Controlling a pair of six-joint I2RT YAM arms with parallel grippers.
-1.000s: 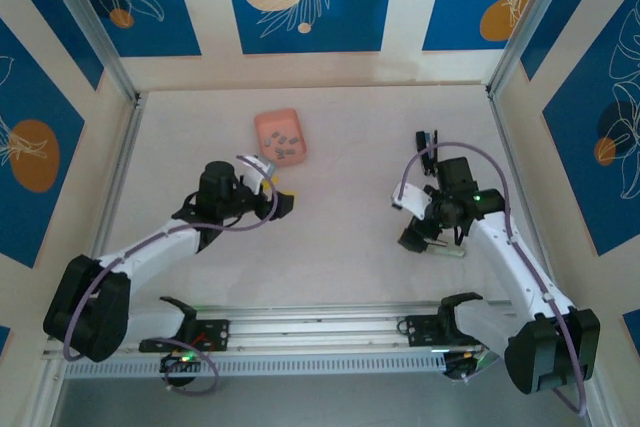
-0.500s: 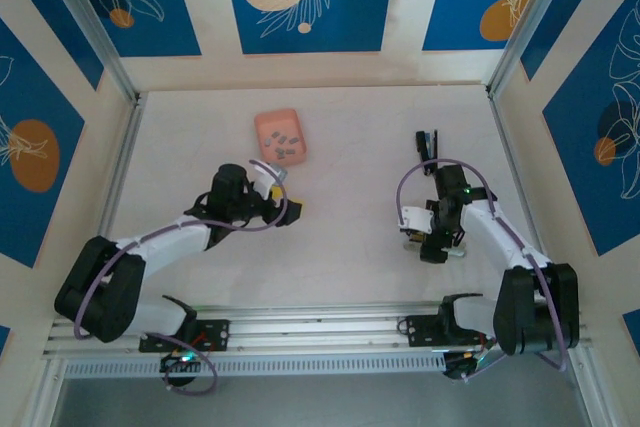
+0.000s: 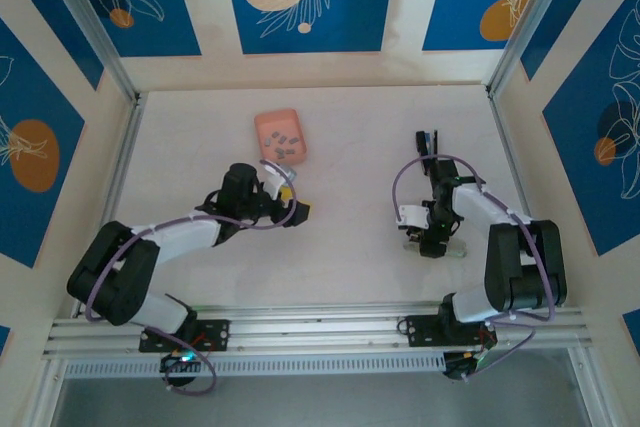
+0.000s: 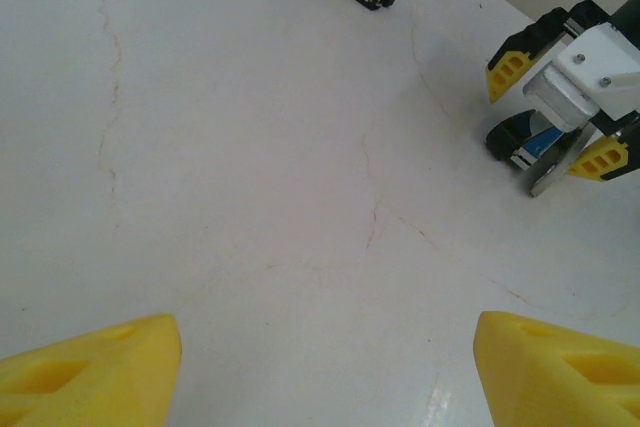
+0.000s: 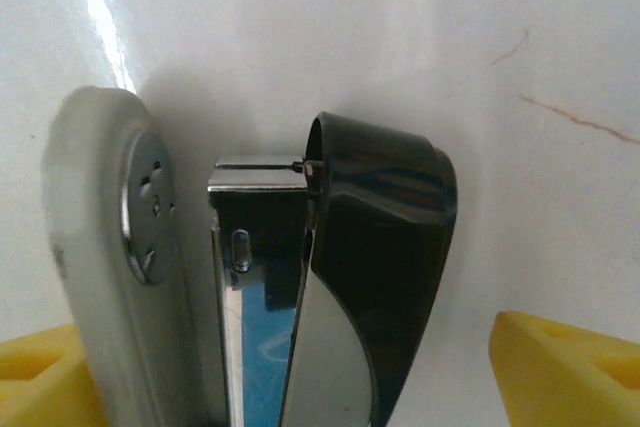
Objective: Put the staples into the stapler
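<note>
Staples (image 3: 283,144), the tiny dark-grey metal strips, lie loose in the small salmon-pink square tray (image 3: 262,125) toward the far left of the white table (image 3: 350,187), and that bearing is what I steer by. The tray sits just beyond my left gripper (image 3: 297,212), up and a little left of it in the overhead view. The slim silver-and-black stapler (image 3: 452,252) is well apart on the right side, tucked under my right gripper (image 3: 430,240). The left arm is plainly the nearer one for fetching a strip, and the right arm is the one at the stapler. My left gripper (image 4: 325,372) has its yellow fingertips (image 4: 90,372) spread wide with bare table between them, so it holds nothing. It faces across the table, and its camera looks at the right gripper (image 4: 560,97) over the stapler (image 4: 535,147). From overhead I cannot read the stapler's long axis, but the right wrist camera gives it. There the stapler (image 5: 330,277) runs in line with the fingers: pale grey base on one side close against a tip, silver magazine in the middle, black top arm spread off it. A clear gap separates that arm from the other tip. I judge the right gripper (image 5: 305,377) to be straddling the stapler with its jaws wide, not clamping it.
</note>
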